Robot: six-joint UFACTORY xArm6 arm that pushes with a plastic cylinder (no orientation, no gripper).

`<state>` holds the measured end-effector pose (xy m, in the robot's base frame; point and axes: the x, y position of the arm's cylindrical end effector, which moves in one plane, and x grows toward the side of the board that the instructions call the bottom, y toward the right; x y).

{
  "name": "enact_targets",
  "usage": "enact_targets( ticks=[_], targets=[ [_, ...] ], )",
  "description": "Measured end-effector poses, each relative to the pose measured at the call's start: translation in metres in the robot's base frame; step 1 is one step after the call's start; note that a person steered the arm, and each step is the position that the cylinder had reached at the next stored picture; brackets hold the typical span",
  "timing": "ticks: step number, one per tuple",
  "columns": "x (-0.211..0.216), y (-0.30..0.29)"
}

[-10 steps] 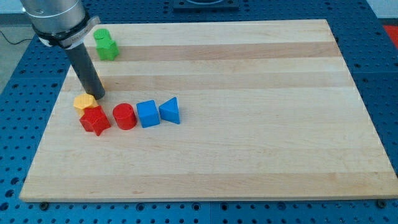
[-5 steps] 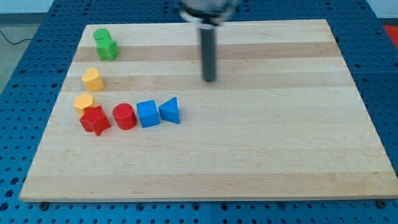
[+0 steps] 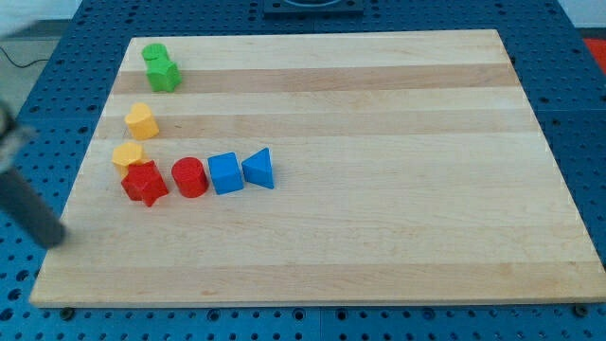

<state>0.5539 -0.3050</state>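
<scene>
My rod shows blurred at the view's far left, and my tip [image 3: 54, 239] is moving near the board's left edge, touching no block. The nearest block is the red star [image 3: 144, 183], up and to the right of the tip. Just above that star lies a yellow block [image 3: 127, 154]. A red cylinder [image 3: 189, 176], a blue cube [image 3: 225, 172] and a blue triangular block [image 3: 258, 169] run in a row to the star's right. A second yellow block [image 3: 142, 120] sits higher up. Two green blocks [image 3: 160, 67] stand together at the top left.
The wooden board [image 3: 379, 170] lies on a blue perforated table [image 3: 582, 57]. The board's left edge runs right beside the tip.
The rod swung from beside the yellow blocks to the board's upper middle, then to the far left edge. It uncovered the upper yellow block. No block moved.
</scene>
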Motion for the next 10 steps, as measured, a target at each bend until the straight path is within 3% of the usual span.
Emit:
enact_targets(
  ticks=[1, 3, 7, 9, 10],
  targets=[
    [0.0, 0.0],
    [-0.051, 0.002],
    [-0.116, 0.072],
    [-0.11, 0.021],
    [-0.109, 0.055]
  ],
)
